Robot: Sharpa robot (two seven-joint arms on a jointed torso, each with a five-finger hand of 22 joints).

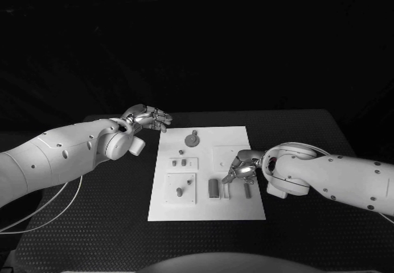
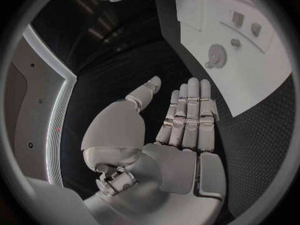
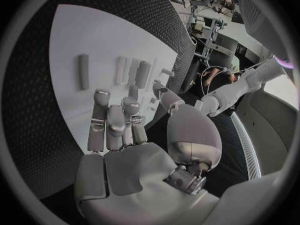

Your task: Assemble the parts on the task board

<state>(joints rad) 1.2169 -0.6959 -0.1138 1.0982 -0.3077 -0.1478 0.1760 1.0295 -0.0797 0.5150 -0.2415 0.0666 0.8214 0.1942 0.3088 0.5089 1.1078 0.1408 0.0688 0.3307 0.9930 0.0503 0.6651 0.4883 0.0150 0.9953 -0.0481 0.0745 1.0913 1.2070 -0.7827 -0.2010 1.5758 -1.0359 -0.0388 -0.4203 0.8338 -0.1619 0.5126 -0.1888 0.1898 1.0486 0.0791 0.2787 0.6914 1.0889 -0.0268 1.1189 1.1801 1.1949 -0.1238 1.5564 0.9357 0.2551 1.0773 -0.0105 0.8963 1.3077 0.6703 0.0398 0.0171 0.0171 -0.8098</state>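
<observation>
The white task board [image 1: 205, 207] lies in the middle of the table. On it are a round part [image 1: 193, 139], two small pegs [image 1: 179, 163], a lever piece [image 1: 184, 186], a dark block [image 1: 214, 189] and a thin bar [image 1: 247, 190]. My right hand [image 1: 241, 170] hovers over the board's right side, just above the block and bar, fingers pointing down and holding nothing. The right wrist view shows its fingers [image 3: 115, 122] curled over the board [image 3: 94, 30], with the bar [image 3: 83, 71] and block [image 3: 142, 74] beyond them. My left hand [image 1: 148, 119] is off the board's far left corner, flat and empty [image 2: 187, 120].
The black table [image 1: 98, 227] surrounds the board with free room on all sides. A cable [image 1: 49, 210] loops under my left arm. In the left wrist view, the round part [image 2: 215, 56] and the board [image 2: 250, 80] lie beyond the fingertips.
</observation>
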